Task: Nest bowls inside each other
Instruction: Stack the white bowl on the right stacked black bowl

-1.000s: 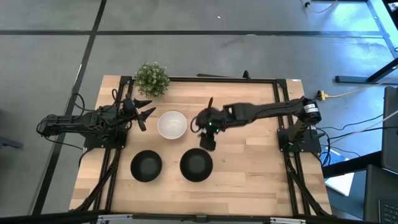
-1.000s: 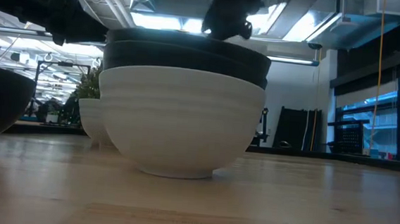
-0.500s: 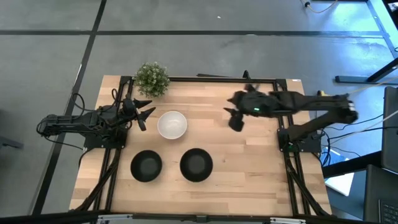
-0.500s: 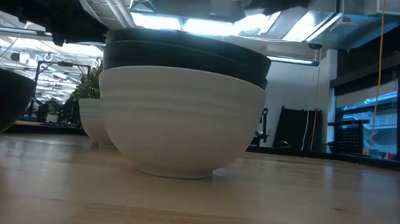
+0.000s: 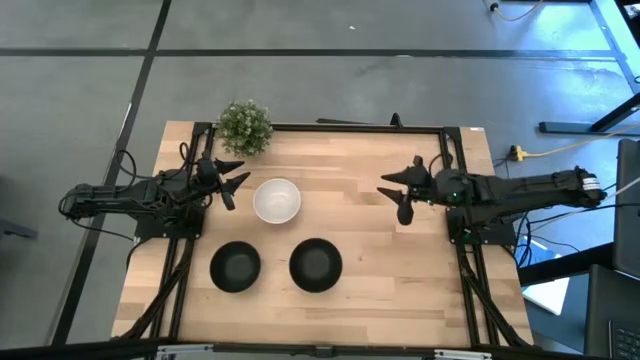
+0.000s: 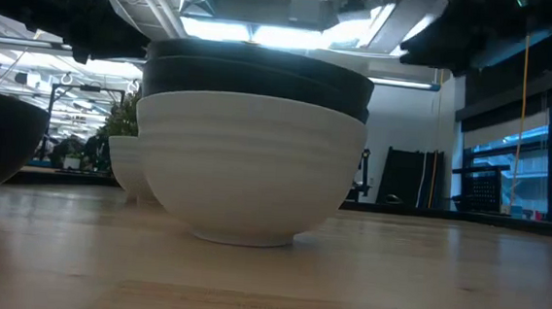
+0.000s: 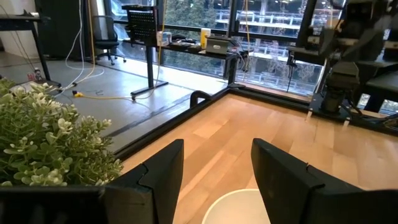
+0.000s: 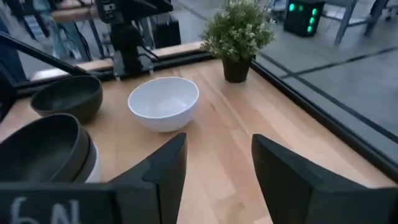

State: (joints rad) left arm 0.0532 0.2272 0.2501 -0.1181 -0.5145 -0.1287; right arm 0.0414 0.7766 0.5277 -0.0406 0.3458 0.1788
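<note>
A glossy white bowl (image 5: 277, 200) (image 8: 163, 102) stands alone on the table, its rim (image 7: 239, 208) just beyond my left gripper (image 5: 238, 185) (image 7: 217, 174), which is open and hovers at its left. A single black bowl (image 5: 235, 266) (image 8: 66, 96) sits near the front. Beside it stands a stack (image 5: 315, 264) (image 6: 252, 153) (image 8: 46, 146): a white bowl on the table with black bowls nested inside. My right gripper (image 5: 393, 195) (image 8: 217, 168) is open, in the air right of the bowls, facing them.
A small green potted plant (image 5: 245, 127) (image 8: 239, 37) (image 7: 43, 143) stands at the table's far left corner. A black frame rail (image 5: 350, 128) runs along the table edges. Bare wood (image 5: 400, 270) lies right of the stack.
My right gripper has drawn back from just above the stack toward the table's right edge, passing the far side on the way. The bowls and the left arm have stayed where they were.
</note>
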